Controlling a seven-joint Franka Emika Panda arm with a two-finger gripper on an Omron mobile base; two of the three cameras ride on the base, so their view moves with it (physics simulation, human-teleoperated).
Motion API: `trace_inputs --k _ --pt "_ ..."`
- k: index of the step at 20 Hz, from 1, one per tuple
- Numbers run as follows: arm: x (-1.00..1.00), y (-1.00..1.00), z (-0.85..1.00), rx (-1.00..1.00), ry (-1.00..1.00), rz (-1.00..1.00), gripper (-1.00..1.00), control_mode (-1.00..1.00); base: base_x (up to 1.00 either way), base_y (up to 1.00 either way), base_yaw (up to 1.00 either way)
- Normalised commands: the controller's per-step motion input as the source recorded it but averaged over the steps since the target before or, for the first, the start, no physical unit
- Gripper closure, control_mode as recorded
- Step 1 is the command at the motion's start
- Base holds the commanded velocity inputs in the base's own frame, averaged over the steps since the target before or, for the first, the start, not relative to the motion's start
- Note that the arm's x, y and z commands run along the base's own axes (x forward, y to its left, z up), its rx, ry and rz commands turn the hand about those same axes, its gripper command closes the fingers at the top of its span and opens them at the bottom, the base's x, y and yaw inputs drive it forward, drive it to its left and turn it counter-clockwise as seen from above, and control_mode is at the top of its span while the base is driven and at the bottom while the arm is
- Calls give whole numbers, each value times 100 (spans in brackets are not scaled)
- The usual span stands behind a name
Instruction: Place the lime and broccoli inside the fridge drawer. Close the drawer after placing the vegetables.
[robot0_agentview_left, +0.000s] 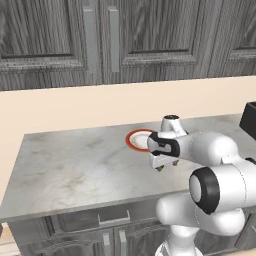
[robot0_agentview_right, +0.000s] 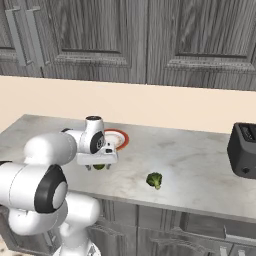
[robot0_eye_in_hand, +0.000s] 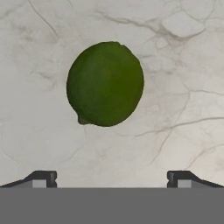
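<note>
hand view looks straight down on one pale veined marble counter (robot0_eye_in_hand: 183, 65), where one smooth dark green lime (robot0_eye_in_hand: 105, 84) lies, its long axis tilted from upper right to lower left and its small nub end at the lower left. right base view shows one black toaster (robot0_agentview_right: 244, 150) at the counter's right end, one red-rimmed plate (robot0_agentview_right: 119, 138), the gripper (robot0_agentview_right: 96, 166) hanging just over the lime with fingers spread wide and empty, and one lumpy green broccoli floret (robot0_agentview_right: 154, 180) apart to its right.

Red-rimmed plate (robot0_agentview_right: 120, 136) on marble counter (robot0_agentview_right: 200, 170); black toaster (robot0_agentview_right: 243, 150) right.
</note>
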Motion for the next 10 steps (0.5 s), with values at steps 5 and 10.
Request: trace_inputs --k 5,10 --pt "17 11 0 0 0 1 -100 -100 0 0 0" --pt "4 4 0 0 0 0 -100 -100 0 0 0"
